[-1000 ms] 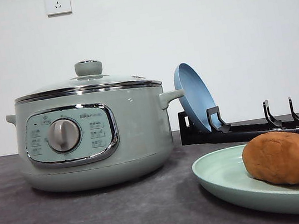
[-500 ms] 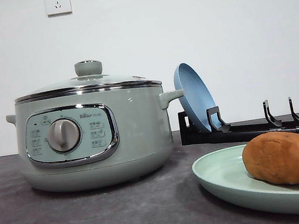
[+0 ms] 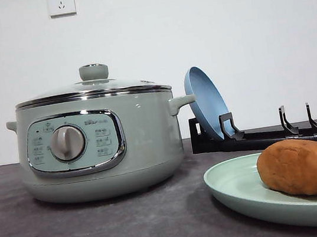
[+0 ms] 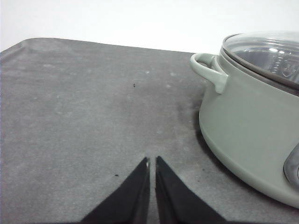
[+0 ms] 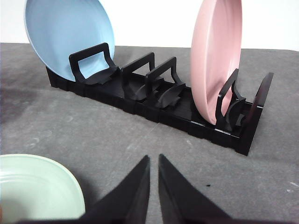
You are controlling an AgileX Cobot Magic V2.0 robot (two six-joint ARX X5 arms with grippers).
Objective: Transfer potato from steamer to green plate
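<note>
Potato [image 3: 303,166]: lying on its side on the green plate [image 3: 235,189], at the near right corner of the desk [image 3: 104,234]; touched by no gripper.
Green plate: flat on the desk near its front edge, right side; well apart from the steamer, with bare grey surface between.
Left gripper [image 4: 152,161]: black fingers almost together, only a thin slit between the tips, holding nothing; low over the desk beside the steamer [image 3: 96,141], not touching it.
Right gripper [image 5: 153,160]: fingers nearly closed, narrow gap, empty; over the desk between the green plate rim [image 5: 37,186] and the black rack [image 5: 163,105].
Steamer: standing upright on the left half of the desk, further back than the plate; glass lid [image 3: 95,86] with green knob resting on top, dial facing forward.
Black rack: along the far right edge of the desk, behind the green plate.
Blue plate [image 3: 205,102]: standing on edge in the rack end just beside the steamer handle, leaning.
Pink plate [image 5: 216,58]: upright in a slot near the other rack end.
</note>
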